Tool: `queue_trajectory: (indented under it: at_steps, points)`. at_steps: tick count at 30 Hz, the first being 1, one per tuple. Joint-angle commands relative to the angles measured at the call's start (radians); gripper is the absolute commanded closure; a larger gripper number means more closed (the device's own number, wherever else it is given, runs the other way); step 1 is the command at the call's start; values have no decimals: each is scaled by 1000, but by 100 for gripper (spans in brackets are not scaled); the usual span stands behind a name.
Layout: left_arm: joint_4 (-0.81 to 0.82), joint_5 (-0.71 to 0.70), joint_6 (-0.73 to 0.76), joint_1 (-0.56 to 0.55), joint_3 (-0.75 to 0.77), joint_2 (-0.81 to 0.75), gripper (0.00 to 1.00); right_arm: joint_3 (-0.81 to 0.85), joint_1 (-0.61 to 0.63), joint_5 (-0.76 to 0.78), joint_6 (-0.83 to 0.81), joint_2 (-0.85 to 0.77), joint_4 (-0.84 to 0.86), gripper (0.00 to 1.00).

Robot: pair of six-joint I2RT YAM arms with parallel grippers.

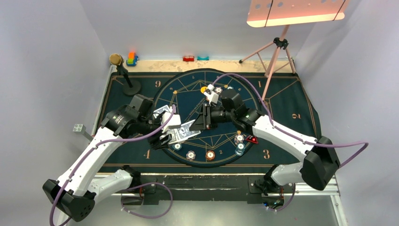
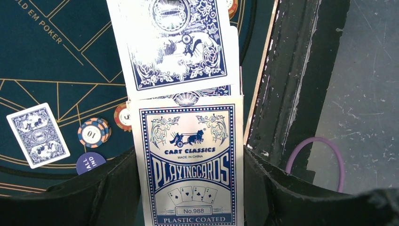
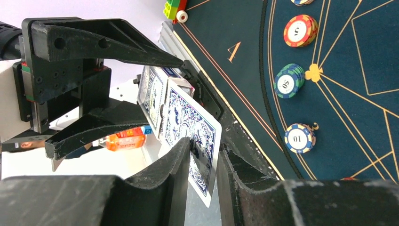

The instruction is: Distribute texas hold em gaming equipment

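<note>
We see the blue-and-white card box [image 2: 190, 165] with playing cards [image 2: 176, 42] sticking back-up out of its open end. Another card [image 2: 37, 135] lies face down on the mat [image 2: 47, 61] beside a striped chip [image 2: 92, 133]. The red-black triangular marker [image 1: 252, 139] touches other chips.

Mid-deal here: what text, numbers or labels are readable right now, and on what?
"CART CLASSICS", "MADE IN CHINA", "PLAYINGCARDS", "No.988", "PLASTIC COATED": card box.
"OLD EM POKER", cut off: mat.
"10": striped chip.
"ALL IND", cut off: blue disc.
"20": teal chip.
"9", "1", "2", "3": mat borders.
Other chips: too small or blurred.
</note>
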Motion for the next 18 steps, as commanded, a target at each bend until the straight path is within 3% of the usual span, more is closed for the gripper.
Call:
queue_trajectory:
  at_steps: [1, 7, 12, 15, 18]
  points:
    - [39, 44, -18, -4, 35, -21, 100, 31, -21, 18, -36, -46, -40, 71]
    - [46, 53, -21, -4, 25, -29, 100, 51, -74, 17, -60, -94, -89, 76]
    - [44, 55, -21, -3, 22, -30, 100, 76, -157, 14, -68, -110, -123, 92]
    - [44, 50, -20, -4, 16, -31, 100, 97, -235, 17, -61, -71, -129, 100]
    - [44, 47, -22, -4, 13, -32, 100, 131, -310, 1, -53, 23, -86, 100]
